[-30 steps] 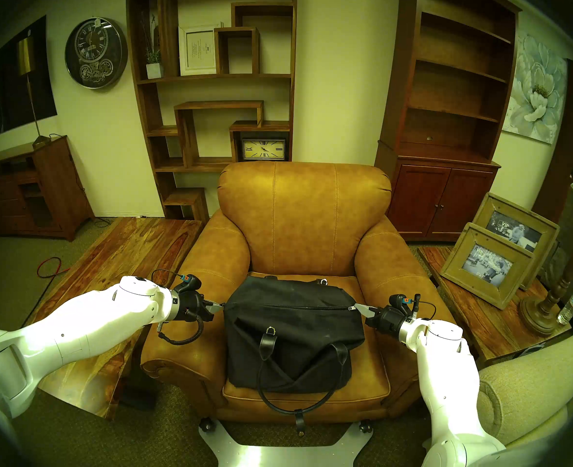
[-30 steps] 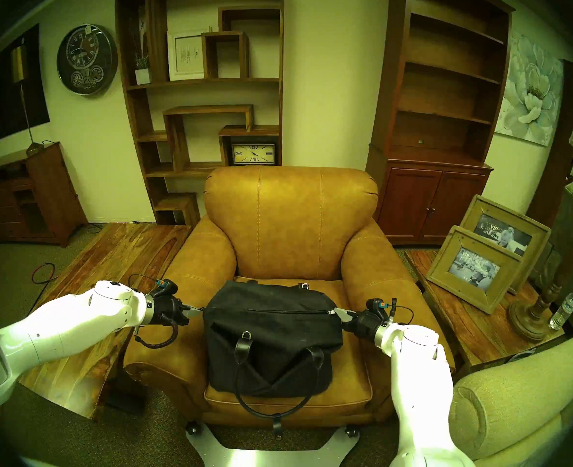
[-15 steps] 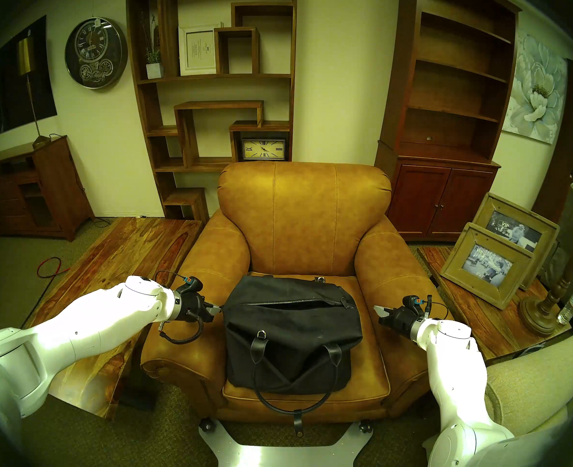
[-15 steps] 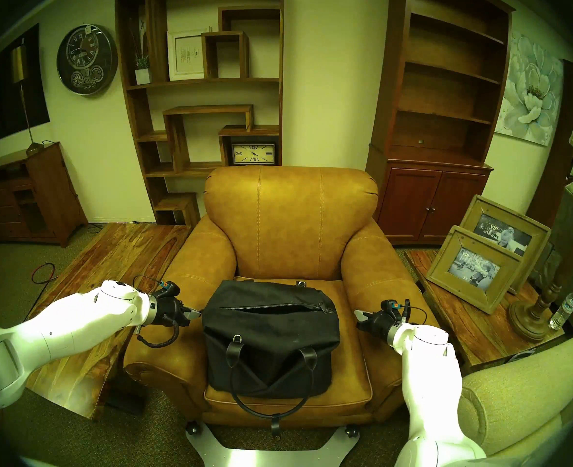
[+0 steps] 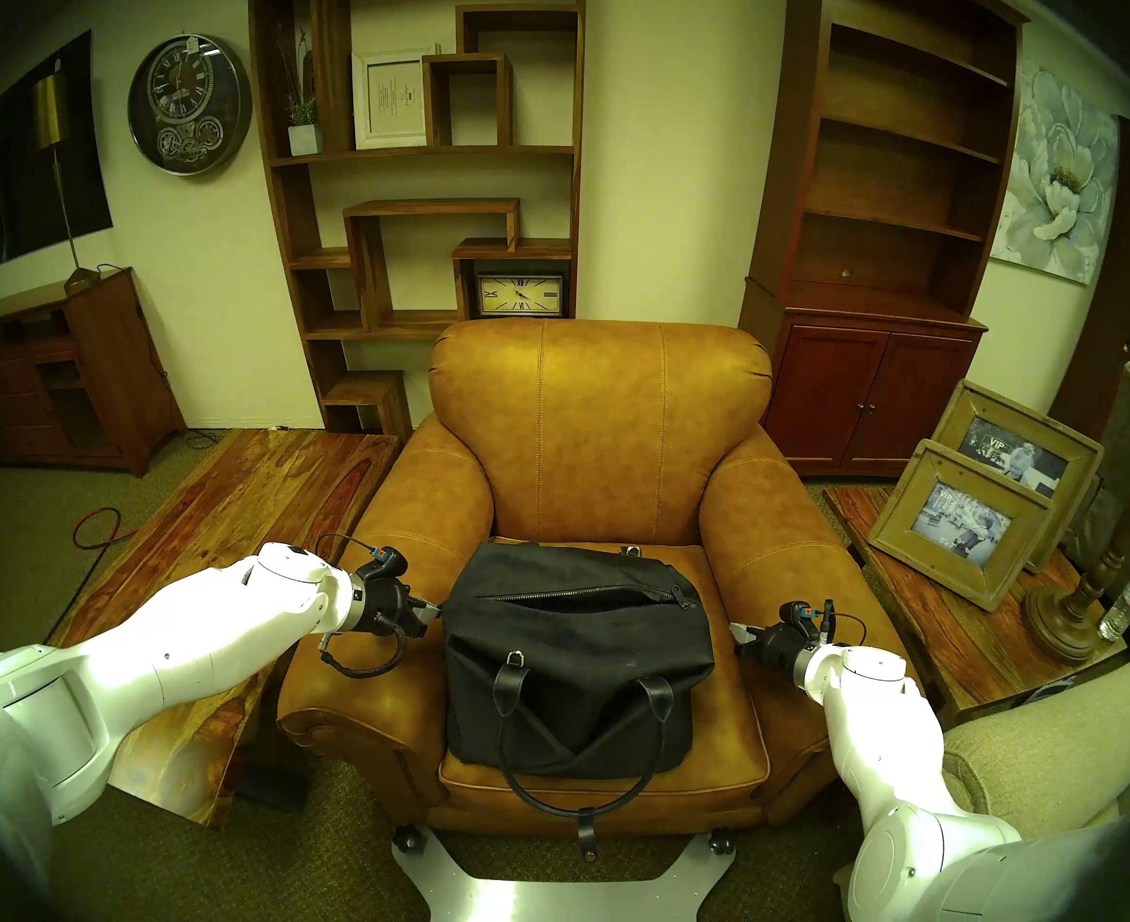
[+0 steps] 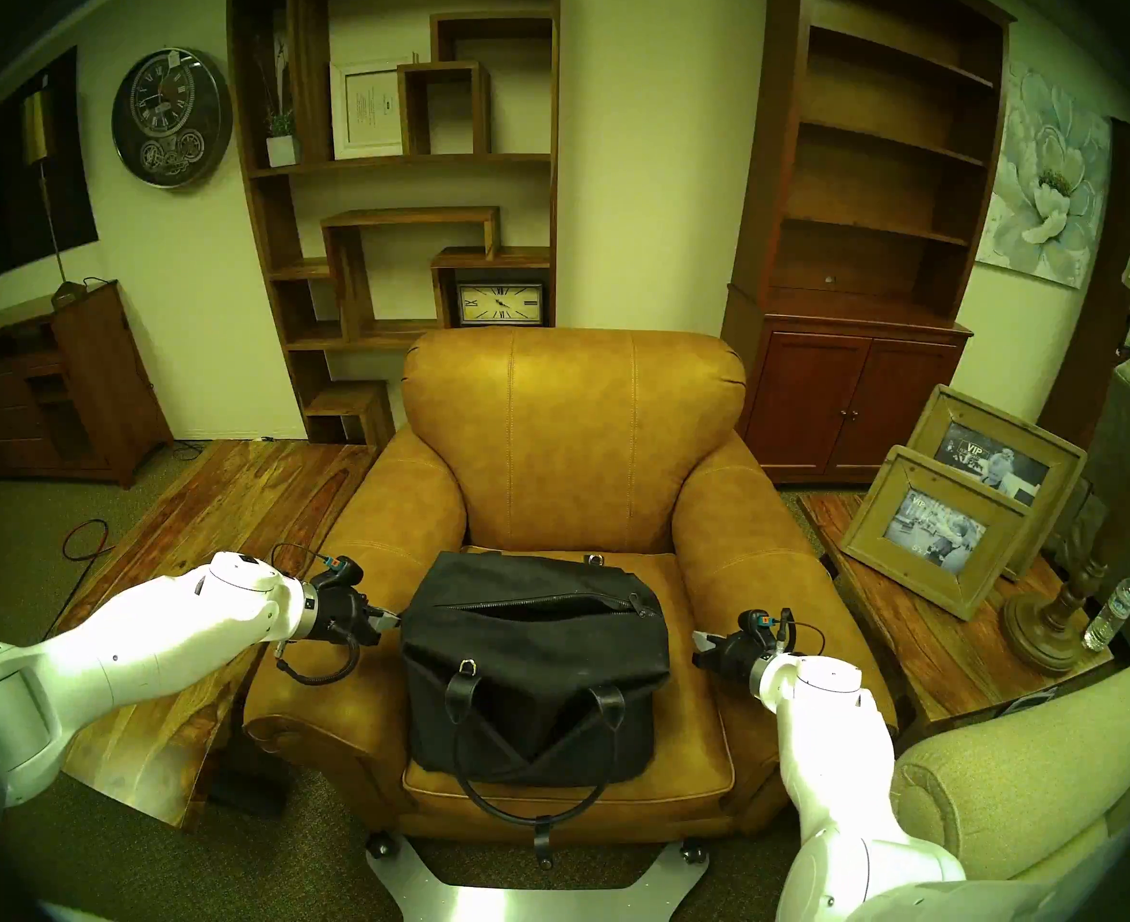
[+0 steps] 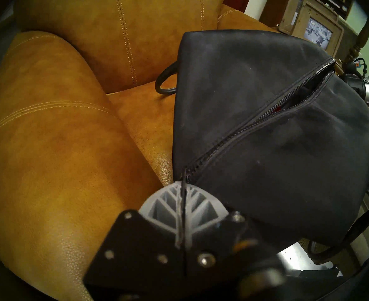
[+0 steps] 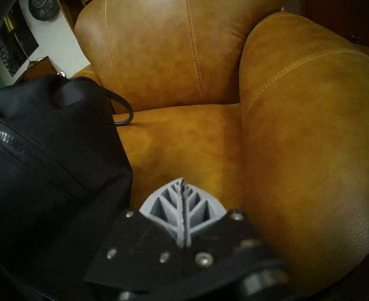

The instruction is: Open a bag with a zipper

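The black fabric bag sits on the armchair seat, and it also shows in the other head view. Its zipper gapes open along the top, with the metal pull tab at the right end. My left gripper is shut on a thin black tab at the bag's left end, seen pinched between the fingers in the left wrist view. My right gripper is shut and empty, a short way right of the bag, and it also shows in the right wrist view. The front handle hangs over the seat edge.
The tan leather armchair has thick armrests close beside both grippers. A wooden table stands on the left. A side table on the right carries picture frames and a water bottle. A beige sofa arm is under my right arm.
My right gripper let go of the pull tab and drew back right and lower. The bag top slackened and the zipper opening gapes. My left gripper kept its hold.
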